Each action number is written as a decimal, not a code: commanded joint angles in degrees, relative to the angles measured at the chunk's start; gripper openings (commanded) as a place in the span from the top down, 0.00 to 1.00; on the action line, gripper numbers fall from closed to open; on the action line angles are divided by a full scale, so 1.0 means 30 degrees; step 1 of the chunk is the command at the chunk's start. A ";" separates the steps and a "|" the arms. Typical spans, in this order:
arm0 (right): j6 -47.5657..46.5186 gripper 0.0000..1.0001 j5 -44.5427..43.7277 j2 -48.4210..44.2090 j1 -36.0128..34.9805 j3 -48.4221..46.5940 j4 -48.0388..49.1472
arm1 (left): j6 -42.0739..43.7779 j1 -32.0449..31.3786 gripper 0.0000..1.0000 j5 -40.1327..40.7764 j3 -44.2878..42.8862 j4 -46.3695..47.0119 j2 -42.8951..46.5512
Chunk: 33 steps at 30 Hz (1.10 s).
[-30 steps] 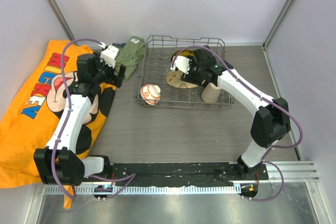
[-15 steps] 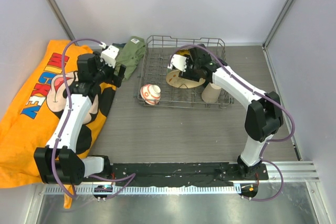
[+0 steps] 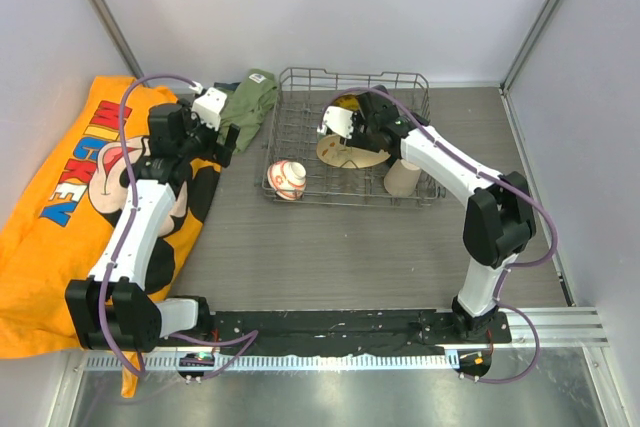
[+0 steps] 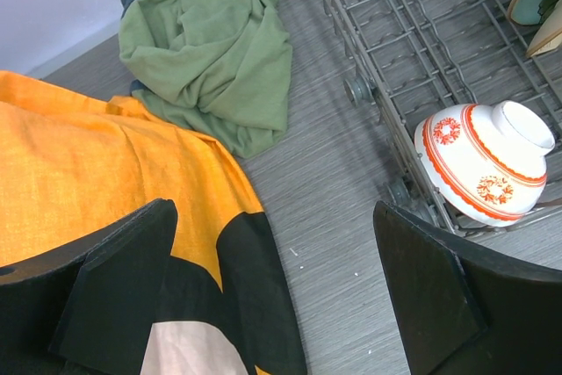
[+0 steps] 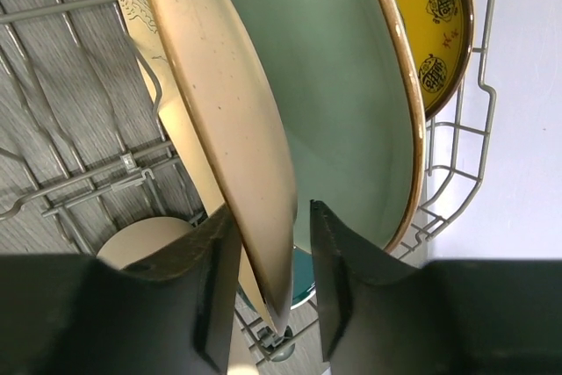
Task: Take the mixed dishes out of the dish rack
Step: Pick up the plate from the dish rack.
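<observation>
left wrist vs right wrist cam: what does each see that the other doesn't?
Left wrist only: small red-orange bowl tipped foot-up at a corner of the dish rack, green cloth, orange cloth. Right wrist only: small yellow patterned plate, beige handleless cup, a sliver of dark teal mug, and the fingers straddling the cream plate rim. Both: rack wires; the left wrist also clips plate rims at its top right, too cropped to identify.

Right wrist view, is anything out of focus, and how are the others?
Right wrist view: right gripper's fingers dark and soft-edged, pale green plate sharp. Left wrist view: red-orange bowl crisp. Top external view: even light, glare on the near metal sheet.
</observation>
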State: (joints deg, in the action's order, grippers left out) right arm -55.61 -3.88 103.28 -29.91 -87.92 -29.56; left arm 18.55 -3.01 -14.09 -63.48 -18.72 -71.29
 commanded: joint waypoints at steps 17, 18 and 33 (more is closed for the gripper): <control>-0.0270 0.85 -0.0376 -0.0268 -0.0166 -0.0927 0.0625 | 0.0351 -0.0082 0.00 0.0242 0.0331 0.1084 0.0588; -0.0328 0.86 -0.0406 -0.0326 -0.0166 -0.0928 0.0625 | 0.0380 -0.0082 0.00 0.0271 0.0331 0.1084 0.0617; 0.0052 0.98 -0.0318 -0.1059 -0.0166 -0.2275 -0.0107 | 0.0410 -0.0082 0.00 0.0301 0.0477 0.1084 0.1145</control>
State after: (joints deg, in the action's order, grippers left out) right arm -55.81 -4.62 103.98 -30.17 -89.69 -32.42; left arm 18.76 -3.01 -13.45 -62.41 -18.41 -70.13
